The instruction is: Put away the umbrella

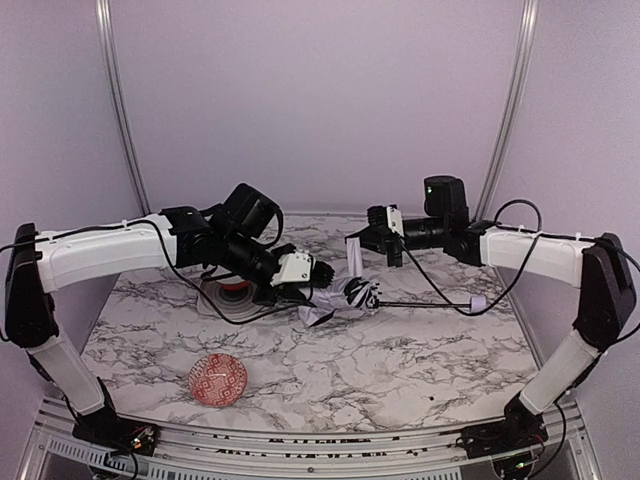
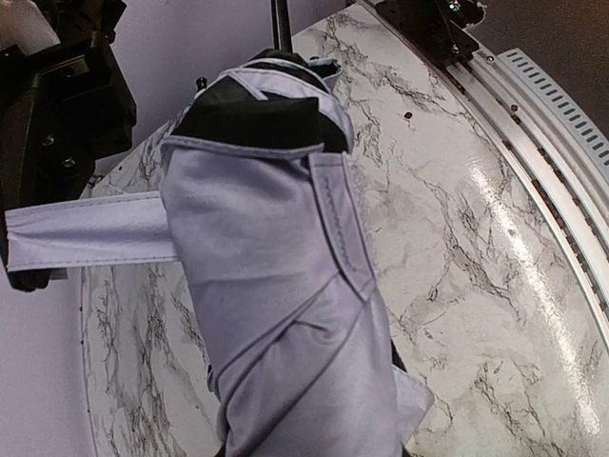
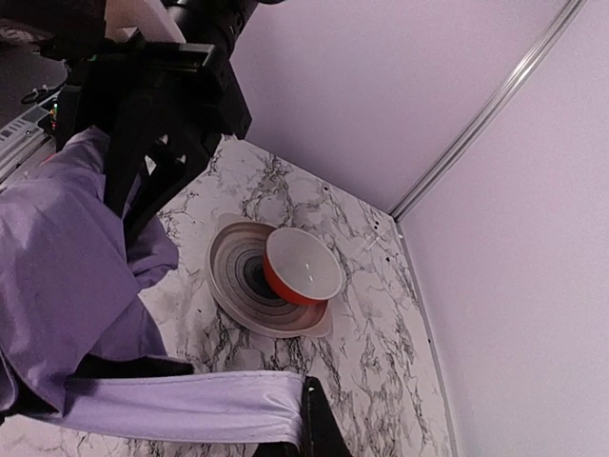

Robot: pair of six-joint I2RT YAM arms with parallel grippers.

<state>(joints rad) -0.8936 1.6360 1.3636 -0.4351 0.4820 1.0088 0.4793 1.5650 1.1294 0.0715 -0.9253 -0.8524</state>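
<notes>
Umbrella [image 1: 345,298] fabric sits bundled in the left gripper [image 1: 325,277], which is clamped on it at mid-table, while the right gripper [image 1: 353,243] pinches its strap [image 3: 190,405] stretched sideways. Its thin shaft runs right to the knob handle [image 1: 480,301]. Behind, an orange bowl [image 3: 303,267] rests on a plate [image 3: 233,286].

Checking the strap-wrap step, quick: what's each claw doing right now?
Left claw: closed on the umbrella, around its folded canopy.
Right claw: shut, pinching the strap.
</notes>
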